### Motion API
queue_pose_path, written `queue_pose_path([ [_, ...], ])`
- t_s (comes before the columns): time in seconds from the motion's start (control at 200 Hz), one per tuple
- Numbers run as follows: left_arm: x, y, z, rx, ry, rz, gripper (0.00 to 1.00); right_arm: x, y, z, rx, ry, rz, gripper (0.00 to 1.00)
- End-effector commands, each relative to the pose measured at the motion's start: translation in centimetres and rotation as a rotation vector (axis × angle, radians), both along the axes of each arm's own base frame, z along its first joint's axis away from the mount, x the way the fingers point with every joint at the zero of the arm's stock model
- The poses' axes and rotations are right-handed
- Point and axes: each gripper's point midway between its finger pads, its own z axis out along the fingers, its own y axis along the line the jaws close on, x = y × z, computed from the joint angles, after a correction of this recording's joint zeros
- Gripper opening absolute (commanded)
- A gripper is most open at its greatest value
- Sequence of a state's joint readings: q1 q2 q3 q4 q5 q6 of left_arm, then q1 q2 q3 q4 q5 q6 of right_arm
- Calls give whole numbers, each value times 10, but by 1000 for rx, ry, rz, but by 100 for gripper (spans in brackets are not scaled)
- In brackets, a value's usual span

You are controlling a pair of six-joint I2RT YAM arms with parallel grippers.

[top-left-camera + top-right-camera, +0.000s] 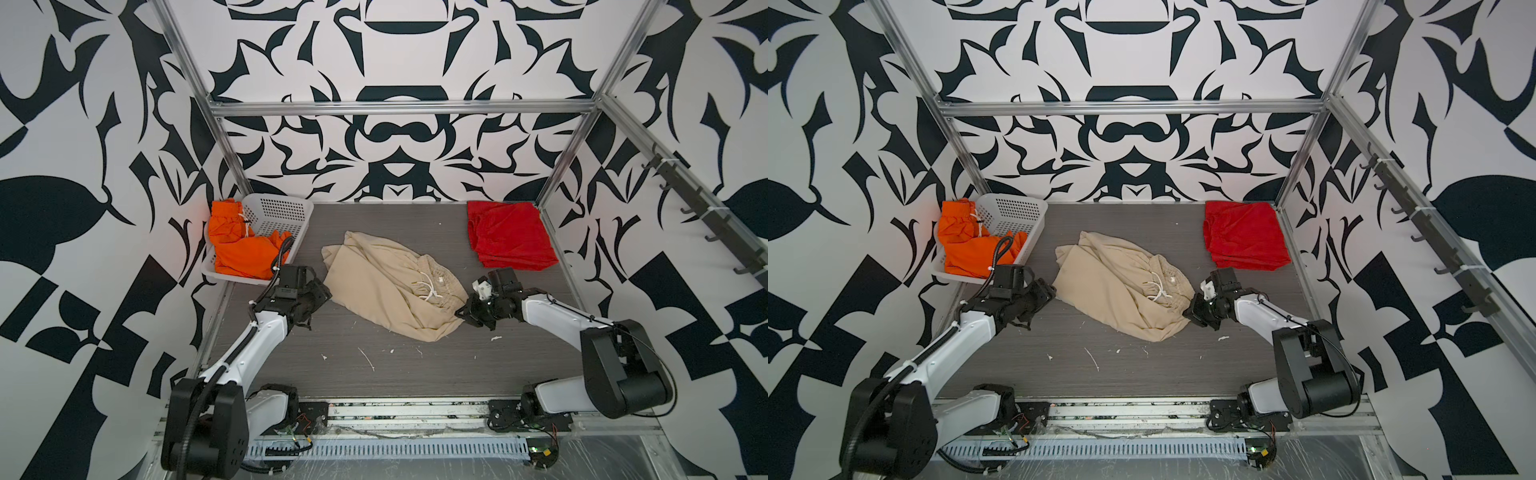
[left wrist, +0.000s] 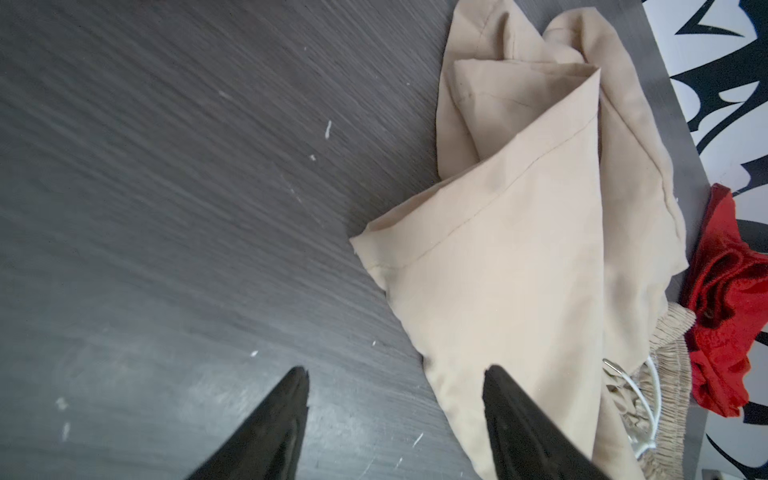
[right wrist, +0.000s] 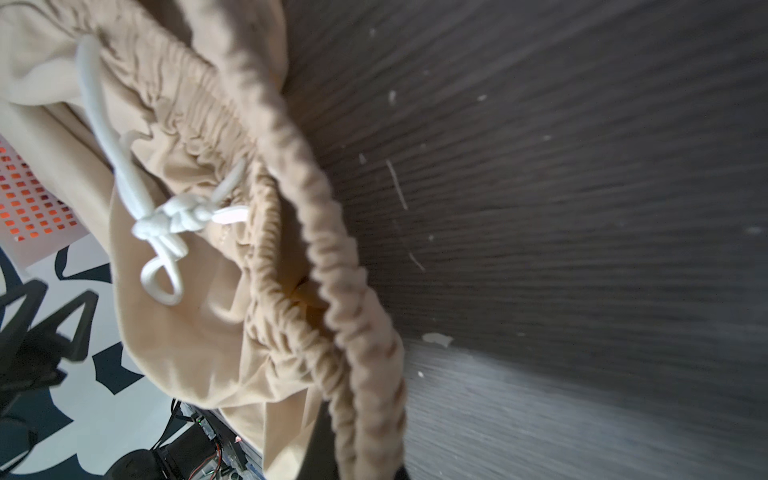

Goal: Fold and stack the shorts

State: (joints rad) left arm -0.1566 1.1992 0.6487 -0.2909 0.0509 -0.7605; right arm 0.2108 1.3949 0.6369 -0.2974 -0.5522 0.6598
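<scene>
The beige shorts [image 1: 386,286] [image 1: 1117,286] lie crumpled in the middle of the table, waistband and white drawstring toward the right. My right gripper [image 1: 461,311] [image 1: 1187,309] is shut on the waistband's near right end; in the right wrist view the gathered band [image 3: 332,270] runs down to the hidden jaws. My left gripper [image 1: 322,293] [image 1: 1048,291] [image 2: 397,374] stands open at the shorts' left edge [image 2: 498,291], holding nothing. The red shorts [image 1: 507,232] [image 1: 1246,235] lie folded at the back right. The orange shorts [image 1: 241,245] [image 1: 971,245] sit bunched in the basket.
A white perforated basket [image 1: 282,212] [image 1: 1017,210] stands at the back left corner. Metal frame posts and patterned walls close in the table on three sides. Small white scraps dot the dark table [image 1: 374,365] in front of the shorts.
</scene>
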Motion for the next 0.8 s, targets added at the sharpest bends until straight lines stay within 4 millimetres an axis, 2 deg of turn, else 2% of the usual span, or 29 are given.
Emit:
queue_pose_path([
  [0.0, 30, -19, 11, 24, -62, -211, 72, 18, 2, 25, -20, -118, 44, 2],
  [0.165, 57, -32, -9, 27, 11, -362, 81, 26, -5, 26, -34, -115, 54, 2],
  [0.31, 77, -25, -25, 85, 31, -388, 84, 33, -6, 29, -19, -113, 60, 3],
  [0.43, 85, -17, -34, 104, 30, -395, 84, 33, -5, 28, -13, -106, 70, 2],
  [0.46, 86, -15, -38, 104, 38, -393, 88, 33, -5, 27, -14, -105, 70, 3],
  [0.52, 86, -15, -44, 59, 51, -390, 88, 33, -5, 26, -12, -102, 73, 3],
  [0.625, 79, -33, -48, -83, 69, -432, 86, 34, -5, 26, -10, -98, 73, 3],
  [0.645, 77, -37, -47, -106, 70, -439, 82, 34, -4, 26, -9, -99, 74, 3],
  [0.685, 72, -42, -48, -149, 82, -444, 80, 35, -4, 27, -6, -100, 74, 3],
  [0.795, 58, -47, -44, -197, 92, -440, 80, 35, -4, 28, -3, -104, 76, 3],
])
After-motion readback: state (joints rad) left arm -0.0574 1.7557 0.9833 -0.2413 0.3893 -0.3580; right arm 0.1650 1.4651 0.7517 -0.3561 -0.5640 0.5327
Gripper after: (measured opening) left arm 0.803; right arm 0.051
